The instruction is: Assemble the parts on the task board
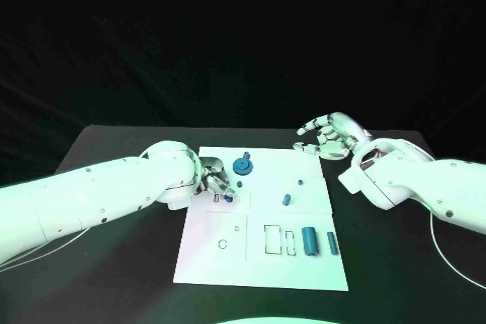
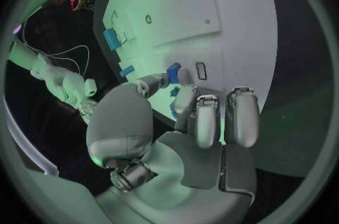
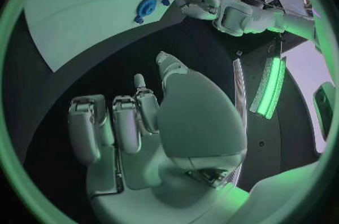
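The white task board [image 1: 218, 257] lies in the middle of the black table [image 1: 112, 268], and the left hand [image 1: 215, 183] is down over its left edge, fingers curled together around a small blue part [image 2: 173, 73]; from the left wrist camera the piece sits pinched between the thumb and the fingertips [image 2: 185, 80], just above the board's surface. Whether it touches the board I cannot tell.

The right hand [image 1: 329, 138] hangs off the board's far right corner, over the dark table — its fingers are loosely curled and apart, and nothing is in them; the right wrist view shows the palm and fingers [image 3: 127, 122] bare, with the board well away from them.

On the board itself, a round blue gear-like part [image 1: 243, 167] stands near the far edge, just beside the left hand; a smaller blue peg [image 1: 246, 154] sits right behind it. Toward the middle lie a tiny blue piece [image 1: 300, 180] and a short blue pin [image 1: 288, 198], near each other but apart. Nearer the robot, on the right side, a thick blue cylinder [image 1: 310, 242] lies lengthwise with a thinner blue rod [image 1: 331, 242] just beside it; left of them are dark-outlined rectangular slots [image 1: 273, 240] and a small round hole [image 1: 222, 244] — all unfilled.
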`<state>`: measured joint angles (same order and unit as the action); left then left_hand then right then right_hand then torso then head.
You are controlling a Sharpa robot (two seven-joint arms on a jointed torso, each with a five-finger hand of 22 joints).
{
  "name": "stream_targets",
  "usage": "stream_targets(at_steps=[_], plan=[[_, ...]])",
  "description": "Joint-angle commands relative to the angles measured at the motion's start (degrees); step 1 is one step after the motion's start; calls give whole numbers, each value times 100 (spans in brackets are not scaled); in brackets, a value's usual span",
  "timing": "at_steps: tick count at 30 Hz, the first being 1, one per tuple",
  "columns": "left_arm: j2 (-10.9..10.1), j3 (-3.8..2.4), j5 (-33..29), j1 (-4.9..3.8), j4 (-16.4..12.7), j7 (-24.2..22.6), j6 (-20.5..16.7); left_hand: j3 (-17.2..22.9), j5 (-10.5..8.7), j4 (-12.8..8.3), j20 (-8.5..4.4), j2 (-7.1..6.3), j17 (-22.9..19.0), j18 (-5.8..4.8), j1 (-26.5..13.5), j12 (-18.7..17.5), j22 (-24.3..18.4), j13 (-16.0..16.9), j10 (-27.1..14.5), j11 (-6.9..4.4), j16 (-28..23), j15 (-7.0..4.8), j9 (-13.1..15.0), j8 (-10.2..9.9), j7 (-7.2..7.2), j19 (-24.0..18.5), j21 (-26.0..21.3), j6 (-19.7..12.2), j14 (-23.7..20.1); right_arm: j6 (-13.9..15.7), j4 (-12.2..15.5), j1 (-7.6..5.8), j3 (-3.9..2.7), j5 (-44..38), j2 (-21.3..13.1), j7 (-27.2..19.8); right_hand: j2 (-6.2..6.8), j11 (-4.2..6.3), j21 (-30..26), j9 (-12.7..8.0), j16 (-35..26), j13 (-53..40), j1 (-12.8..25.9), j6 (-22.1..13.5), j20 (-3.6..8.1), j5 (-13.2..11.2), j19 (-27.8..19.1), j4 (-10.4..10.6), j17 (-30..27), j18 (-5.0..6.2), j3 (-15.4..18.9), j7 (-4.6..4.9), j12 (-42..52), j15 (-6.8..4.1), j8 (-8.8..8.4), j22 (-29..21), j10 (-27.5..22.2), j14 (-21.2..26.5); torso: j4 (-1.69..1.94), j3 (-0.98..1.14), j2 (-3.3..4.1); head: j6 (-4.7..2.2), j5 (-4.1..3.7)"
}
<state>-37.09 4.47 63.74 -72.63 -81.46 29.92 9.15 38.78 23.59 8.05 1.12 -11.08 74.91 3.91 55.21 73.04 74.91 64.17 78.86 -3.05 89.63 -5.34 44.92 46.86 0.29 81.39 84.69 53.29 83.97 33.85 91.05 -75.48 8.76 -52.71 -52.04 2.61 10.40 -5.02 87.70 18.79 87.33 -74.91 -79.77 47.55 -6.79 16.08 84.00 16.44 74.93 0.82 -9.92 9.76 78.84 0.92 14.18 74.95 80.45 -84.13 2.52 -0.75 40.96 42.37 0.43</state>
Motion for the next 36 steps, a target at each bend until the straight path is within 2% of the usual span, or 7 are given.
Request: stream_targets(at_steps=[1,25,28,34,36], plan=[[17,23,1,26,6,62,112,-84,-34,22,-42,-4,1509,-95,-34,15,201,15,23,-2,37,-52,-3,-24,32,8,-11,26,603,2,13,2,-1,-61,-4,-58,-11,27,-31,-8,-30,-441,57,31,19,-27,439,0,730,-11,-40,-14,-7,-40,37,1352,-8,-410,1,-1,0,0,-1],[27,23,12,26,27,62,140,-735,-91,347,-43,-116,1509,-98,-29,14,212,47,28,-1,37,-51,19,-86,31,17,-20,87,603,5,14,2,-1,-60,-6,-81,-4,27,-34,-11,-30,-437,74,30,19,-33,437,5,731,-10,-37,-15,-10,-40,43,1350,-11,-410,7,-5,2,1,-16],[17,23,24,27,37,61,144,-944,-177,461,-44,-124,1509,-99,8,18,218,62,34,-3,37,-52,27,-103,30,21,-20,104,603,6,12,2,-1,-60,-5,-83,-4,27,-34,-11,-30,-437,74,30,19,-33,437,5,731,-10,-37,-15,-10,-40,43,1350,-11,-410,3,-4,0,-1,-9],[-5,19,88,27,48,58,152,-1074,-261,549,-43,-118,1509,-98,49,6,216,54,24,1,37,-50,33,-120,33,19,-24,101,603,17,11,2,-1,-59,-8,-91,1,27,-54,-13,-38,-433,86,29,20,-38,425,8,710,-5,-33,-14,-14,-40,45,1339,-14,-406,-1,-4,5,-13,-11],[-14,10,98,27,43,57,147,-1209,-428,666,-39,-109,1509,-98,75,5,219,60,24,3,37,-46,41,-132,37,20,-26,107,603,24,12,2,-1,-58,-10,-95,4,26,-69,-13,-44,-426,91,28,20,-39,416,10,696,-1,-30,-14,-21,-40,45,1330,-20,-402,-1,-3,6,-15,-11]])
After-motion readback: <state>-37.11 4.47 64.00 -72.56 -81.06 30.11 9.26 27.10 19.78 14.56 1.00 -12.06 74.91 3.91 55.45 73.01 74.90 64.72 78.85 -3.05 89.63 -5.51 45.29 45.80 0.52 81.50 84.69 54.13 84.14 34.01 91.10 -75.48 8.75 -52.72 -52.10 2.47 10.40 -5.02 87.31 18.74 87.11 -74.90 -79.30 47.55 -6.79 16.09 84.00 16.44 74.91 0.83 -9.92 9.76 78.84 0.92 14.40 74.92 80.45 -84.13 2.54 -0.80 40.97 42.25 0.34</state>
